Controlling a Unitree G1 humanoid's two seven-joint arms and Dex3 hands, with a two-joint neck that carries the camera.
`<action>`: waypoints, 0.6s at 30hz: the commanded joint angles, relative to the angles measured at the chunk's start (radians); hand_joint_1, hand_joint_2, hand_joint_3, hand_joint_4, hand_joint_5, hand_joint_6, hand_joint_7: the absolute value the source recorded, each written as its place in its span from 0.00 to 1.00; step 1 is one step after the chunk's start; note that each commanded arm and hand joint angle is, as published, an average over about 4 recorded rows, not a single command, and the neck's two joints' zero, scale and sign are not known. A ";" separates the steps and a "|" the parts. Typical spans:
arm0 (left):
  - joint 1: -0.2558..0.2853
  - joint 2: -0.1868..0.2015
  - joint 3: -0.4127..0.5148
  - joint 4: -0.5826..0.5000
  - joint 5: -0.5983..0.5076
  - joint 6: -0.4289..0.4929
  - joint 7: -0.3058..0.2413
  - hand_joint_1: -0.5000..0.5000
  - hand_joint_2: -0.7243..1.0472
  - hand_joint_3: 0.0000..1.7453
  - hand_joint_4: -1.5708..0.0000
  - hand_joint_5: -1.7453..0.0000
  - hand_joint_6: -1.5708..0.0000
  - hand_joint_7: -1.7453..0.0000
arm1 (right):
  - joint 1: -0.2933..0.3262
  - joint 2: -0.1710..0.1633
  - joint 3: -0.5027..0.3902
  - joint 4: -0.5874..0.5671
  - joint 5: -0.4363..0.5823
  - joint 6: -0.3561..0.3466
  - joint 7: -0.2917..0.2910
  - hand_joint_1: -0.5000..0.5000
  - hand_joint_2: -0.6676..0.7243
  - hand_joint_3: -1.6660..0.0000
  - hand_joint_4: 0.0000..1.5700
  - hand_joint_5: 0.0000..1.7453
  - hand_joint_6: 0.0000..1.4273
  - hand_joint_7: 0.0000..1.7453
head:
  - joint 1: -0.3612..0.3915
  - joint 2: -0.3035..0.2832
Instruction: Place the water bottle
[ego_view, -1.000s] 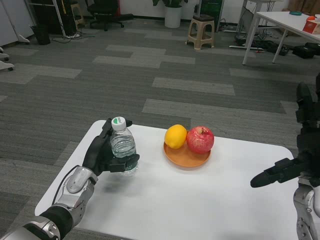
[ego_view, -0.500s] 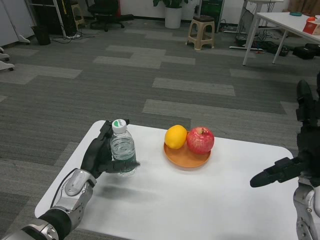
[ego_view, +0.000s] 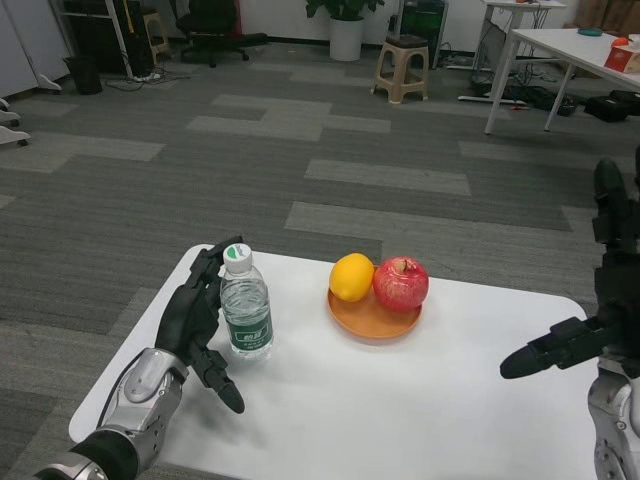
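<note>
Bottle (ego_view: 246, 305) upright on table (ego_view: 400, 400); left robot hand (ego_view: 200, 320) spread beside; right robot hand (ego_view: 580, 330) spread.

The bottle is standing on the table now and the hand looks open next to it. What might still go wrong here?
The left hand is open but its fingers sit right beside the upright water bottle; a careless pull-back might clip it and tip it over. The bottle also stands near the white table's far left corner, so a knock could send it off. The orange plate looks safely apart.
</note>
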 joint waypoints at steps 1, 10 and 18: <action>0.016 -0.001 0.006 -0.010 -0.036 0.004 0.015 0.00 0.00 0.05 1.00 0.00 1.00 0.68 | 0.011 -0.001 -0.001 -0.012 0.008 -0.008 -0.003 0.25 1.00 1.00 0.00 0.00 0.00 0.00 | 0.002 0.000; 0.023 -0.004 0.056 -0.043 -0.148 -0.013 0.030 0.00 0.03 0.04 1.00 0.00 1.00 0.73 | 0.012 -0.001 -0.002 -0.012 0.008 -0.008 -0.003 0.25 1.00 1.00 0.00 0.00 0.00 0.00 | -0.002 -0.004; 0.033 -0.001 0.137 -0.103 -0.196 -0.029 0.030 0.00 0.03 0.05 1.00 0.44 1.00 0.88 | 0.011 -0.003 -0.007 -0.008 0.009 -0.008 -0.003 0.25 1.00 1.00 0.00 0.00 0.00 0.00 | -0.008 -0.010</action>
